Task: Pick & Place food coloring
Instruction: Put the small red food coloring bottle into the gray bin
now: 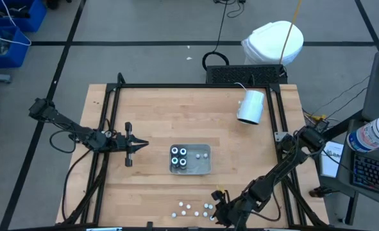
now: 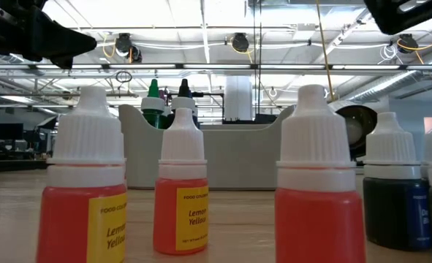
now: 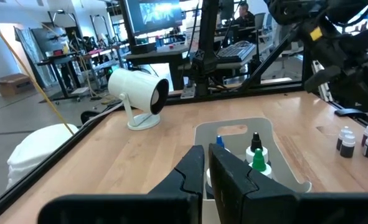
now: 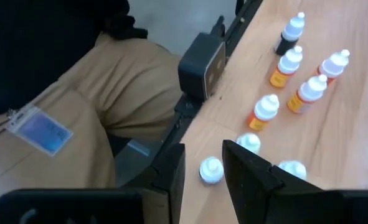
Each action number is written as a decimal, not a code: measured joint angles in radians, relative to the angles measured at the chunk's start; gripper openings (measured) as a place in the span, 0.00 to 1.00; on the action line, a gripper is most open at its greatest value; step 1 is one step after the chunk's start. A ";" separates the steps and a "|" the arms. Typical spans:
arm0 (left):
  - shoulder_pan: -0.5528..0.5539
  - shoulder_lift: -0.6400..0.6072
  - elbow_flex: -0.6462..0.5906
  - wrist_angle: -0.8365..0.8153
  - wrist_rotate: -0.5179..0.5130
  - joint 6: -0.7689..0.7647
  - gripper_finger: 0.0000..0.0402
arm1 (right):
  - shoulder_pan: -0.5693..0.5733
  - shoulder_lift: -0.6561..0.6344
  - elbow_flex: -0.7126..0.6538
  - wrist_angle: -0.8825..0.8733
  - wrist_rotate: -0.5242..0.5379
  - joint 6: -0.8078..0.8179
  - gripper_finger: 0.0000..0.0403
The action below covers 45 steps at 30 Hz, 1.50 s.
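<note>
At the near edge of the desk (image 1: pixel 151 115) a cluster of loose food coloring bottles (image 1: pixel 192 208) stood close together, white caps up, some lemon yellow, some dark. The right hand (image 4: pixel 203 163) hung directly over one white-capped bottle (image 4: pixel 211 170) at that edge, its fingers parted on either side of the cap and not yet gripping anything.

The risk lay in the crowding. Neighbouring bottles stood just beside the target, so a finger coming down off line would likely knock one over or push it off the edge, which was very near. A pinch on the rounded cap alone could also slip, letting the bottle tip against the others.

A person in tan trousers with a badge (image 4: pixel 42 131) stood just beyond that edge, close to the arm's working space.

Farther in, near the middle of the desk, sat a grey tray (image 1: pixel 202 168) already holding four bottles (image 1: pixel 179 158) in its left part; its right part looked largely free. The left hand (image 1: pixel 138 144) waited to the left of the tray, clenched and empty, pointing at it and clear of the path.

At the far right of the desk a white lamp-like device (image 1: pixel 251 106) lay well apart from everything.
</note>
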 joint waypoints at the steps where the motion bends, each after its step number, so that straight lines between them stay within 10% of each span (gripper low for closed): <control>1: 0.000 0.000 0.000 -0.002 0.000 -0.001 0.08 | 0.000 0.005 0.001 0.002 0.004 -0.001 0.25; 45: 0.000 0.000 0.000 -0.016 0.000 0.000 0.08 | -0.019 0.110 -0.046 0.117 -0.005 -0.040 0.25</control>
